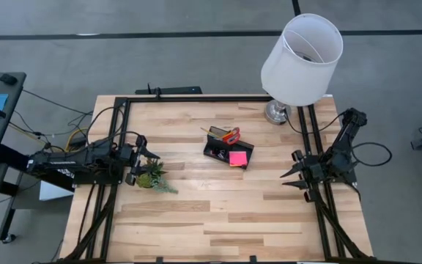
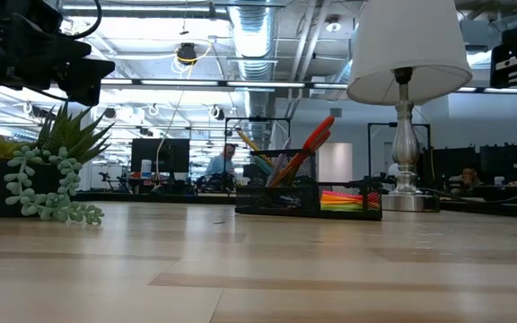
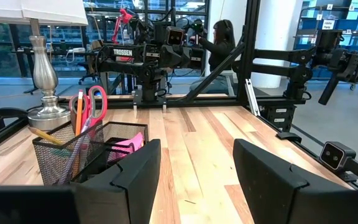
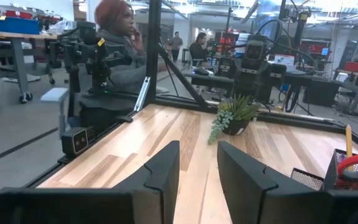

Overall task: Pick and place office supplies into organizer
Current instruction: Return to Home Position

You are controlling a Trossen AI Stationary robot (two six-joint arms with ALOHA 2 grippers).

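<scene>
The black mesh organizer [image 1: 228, 149] stands at the table's middle. Its taller box holds pens, pencils and the red-handled scissors [image 1: 231, 135], standing upright. The pink sticky pad [image 1: 237, 158] lies in its low section. In the left wrist view the organizer [image 3: 89, 152] shows the scissors [image 3: 96, 102] and the pad [image 3: 128, 145]. In the low view the organizer [image 2: 305, 195] sits mid-table. My left gripper [image 1: 149, 155] hovers open at the left side, above the plant. My right gripper [image 1: 290, 179] hovers open at the right side. Neither holds anything.
A small green plant [image 1: 152, 178] stands near my left gripper. A lamp with a white shade [image 1: 302, 59] stands at the far right corner. Black frame rails [image 1: 196, 98] run along the table's far, left and right sides. People show in the room beyond.
</scene>
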